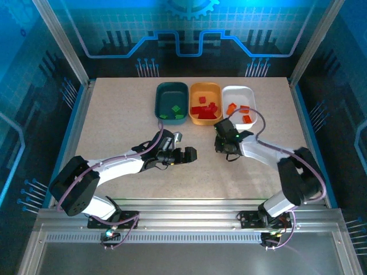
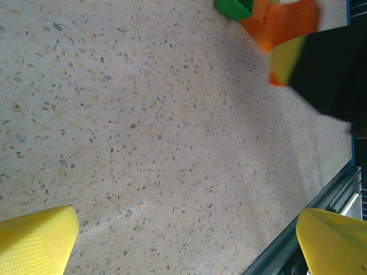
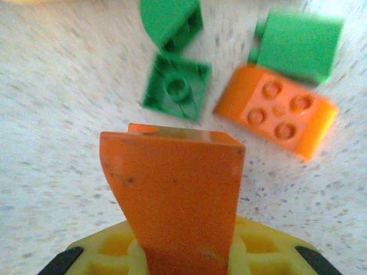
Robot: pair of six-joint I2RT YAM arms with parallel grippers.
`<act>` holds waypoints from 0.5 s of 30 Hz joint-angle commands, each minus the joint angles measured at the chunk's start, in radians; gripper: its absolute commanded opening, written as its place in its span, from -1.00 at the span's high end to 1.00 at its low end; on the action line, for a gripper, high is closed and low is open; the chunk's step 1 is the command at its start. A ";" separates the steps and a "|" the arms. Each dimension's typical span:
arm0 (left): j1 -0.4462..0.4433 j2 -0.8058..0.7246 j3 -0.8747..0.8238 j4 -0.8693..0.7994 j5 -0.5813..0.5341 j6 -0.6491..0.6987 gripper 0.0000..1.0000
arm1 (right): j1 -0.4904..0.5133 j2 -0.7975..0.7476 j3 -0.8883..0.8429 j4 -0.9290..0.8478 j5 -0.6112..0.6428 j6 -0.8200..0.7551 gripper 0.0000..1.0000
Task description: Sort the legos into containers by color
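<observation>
Since orange goes in the white tray (image 1: 238, 94), my right gripper (image 1: 222, 143) is clamped on an orange brick (image 3: 175, 189); my left gripper (image 1: 189, 154) hovers, fingers (image 2: 34, 243) apart.

Table (image 1: 114, 114) bears trays (image 1: 169, 96), apparently loose bricks (image 3: 278, 109).

An orange brick (image 3: 178, 195) stands clamped in the yellow tool (image 3: 183, 255). Beyond it on the speckled bench (image 3: 63, 132) lie an upturned green brick (image 3: 176, 87), a second green brick (image 3: 170, 20) above it, and a four-stud orange brick (image 3: 276, 110) just beside a blurred green brick (image 3: 295, 46).
</observation>
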 commanded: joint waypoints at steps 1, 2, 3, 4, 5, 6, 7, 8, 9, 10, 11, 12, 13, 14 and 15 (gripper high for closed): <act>-0.005 -0.033 0.015 -0.012 -0.023 0.016 -0.98 | -0.029 -0.101 0.079 -0.051 0.069 -0.082 0.50; -0.004 -0.041 0.016 -0.009 -0.032 0.013 -0.98 | -0.061 -0.103 0.106 -0.054 0.079 -0.102 0.50; -0.005 -0.048 0.014 -0.005 -0.043 0.009 -0.98 | -0.097 -0.091 0.135 -0.049 0.075 -0.115 0.49; -0.004 -0.055 0.013 0.003 -0.057 0.001 -0.98 | -0.143 -0.061 0.171 -0.045 0.061 -0.126 0.48; -0.002 -0.061 0.013 0.007 -0.068 -0.009 -0.98 | -0.186 -0.013 0.217 -0.044 0.051 -0.137 0.47; 0.001 -0.066 0.015 0.010 -0.072 -0.020 -0.98 | -0.206 0.041 0.267 -0.058 0.065 -0.145 0.47; 0.005 -0.069 0.019 0.010 -0.066 -0.033 -0.98 | -0.228 0.113 0.331 -0.072 0.082 -0.159 0.47; 0.005 -0.070 0.029 0.003 -0.050 -0.041 -0.98 | -0.247 0.194 0.404 -0.095 0.083 -0.169 0.47; 0.004 -0.071 0.043 -0.013 -0.036 -0.044 -0.98 | -0.264 0.262 0.472 -0.123 0.078 -0.168 0.47; 0.004 -0.076 0.057 -0.031 -0.023 -0.045 -0.98 | -0.280 0.335 0.541 -0.143 0.076 -0.168 0.47; 0.002 -0.089 0.061 -0.041 -0.019 -0.044 -0.98 | -0.295 0.393 0.597 -0.149 0.070 -0.173 0.47; 0.000 -0.105 0.054 -0.044 -0.020 -0.046 -0.98 | -0.306 0.438 0.645 -0.162 0.063 -0.175 0.45; 0.001 -0.126 0.042 -0.044 -0.021 -0.046 -0.98 | -0.322 0.487 0.708 -0.187 0.039 -0.170 0.40; 0.000 -0.145 0.030 -0.047 -0.025 -0.044 -0.98 | -0.337 0.532 0.770 -0.220 0.014 -0.156 0.35; 0.000 -0.161 0.021 -0.052 -0.025 -0.043 -0.98 | -0.350 0.561 0.811 -0.235 -0.014 -0.146 0.28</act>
